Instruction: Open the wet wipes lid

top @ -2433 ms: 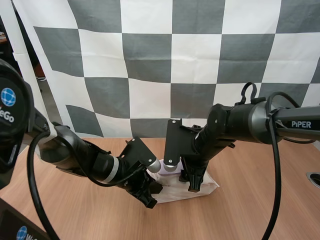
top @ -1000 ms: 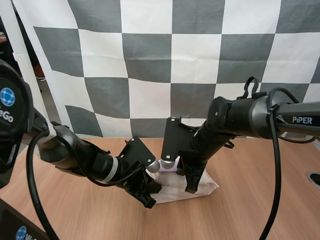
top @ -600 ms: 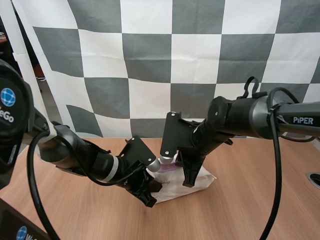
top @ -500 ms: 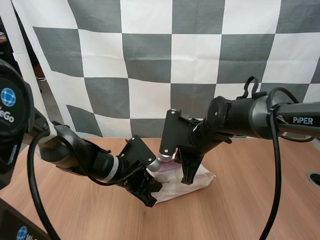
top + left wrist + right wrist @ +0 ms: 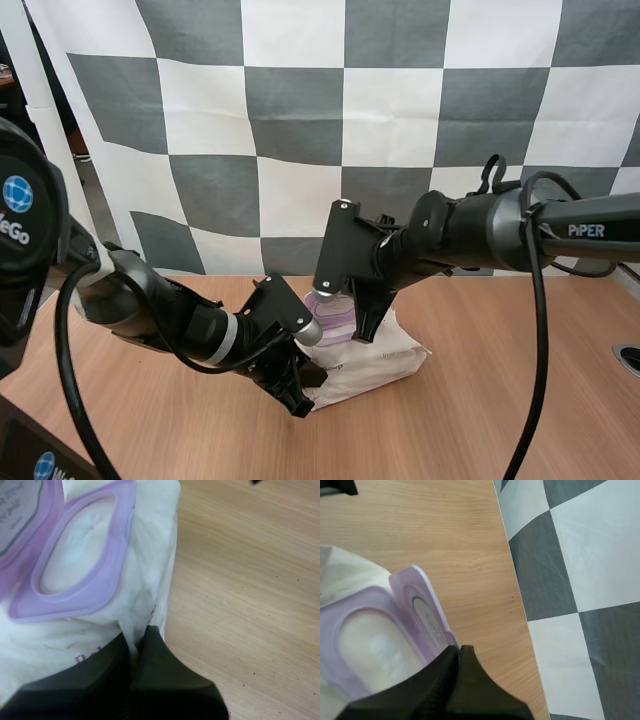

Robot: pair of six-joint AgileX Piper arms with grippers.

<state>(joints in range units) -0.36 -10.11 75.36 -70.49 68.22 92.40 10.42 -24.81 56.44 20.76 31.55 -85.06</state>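
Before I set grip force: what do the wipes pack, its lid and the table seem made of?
The wet wipes pack looks like soft white plastic film: it creases and folds. The lid seems stiff, smooth lilac plastic, holding its shape raised. The table has a matte wood-grain top; solid wood or laminate, cannot tell.

Right claw (image 5: pixel 455 651) pinches the open purple lid (image 5: pixel 422 611)

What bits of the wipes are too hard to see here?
Writing on the lid: left wrist view, cut off by the edge and blurred.
Purple word on the pack: same view, hidden behind the left gripper.
Pack's near corner: high view, behind the left gripper.
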